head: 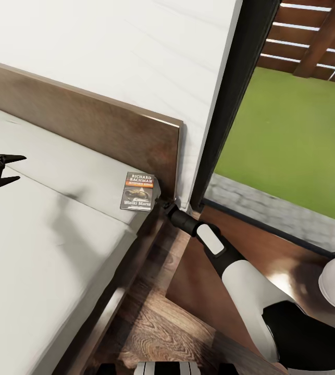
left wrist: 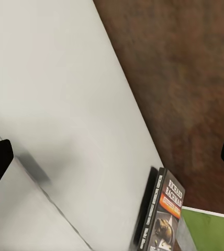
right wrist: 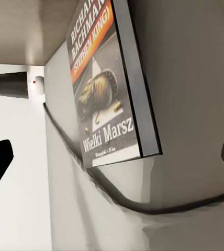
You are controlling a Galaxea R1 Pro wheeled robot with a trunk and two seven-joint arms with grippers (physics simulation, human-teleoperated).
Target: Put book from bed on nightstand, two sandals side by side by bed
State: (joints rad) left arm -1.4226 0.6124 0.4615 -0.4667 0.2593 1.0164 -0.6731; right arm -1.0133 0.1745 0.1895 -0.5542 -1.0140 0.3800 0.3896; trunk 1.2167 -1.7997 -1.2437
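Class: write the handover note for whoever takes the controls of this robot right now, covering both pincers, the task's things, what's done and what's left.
Left pincer: open, empty, above the mattress.
Right pincer: at the book's corner; it is open and empty.
Book: lying on the bed near the headboard, at the mattress corner, not yet lifted.
Done: nothing so far.
Left: grip the book, move it to a nightstand, then set both sandals side by side by the bed.

The bed (head: 42, 250) fills the left half of the frame, its pale grey mattress bare, with a dark wood headboard (head: 99, 125) running across the upper left. A small paperback book (head: 137, 191) lies flat at the mattress's corner near the frame's centre, beside the headboard.
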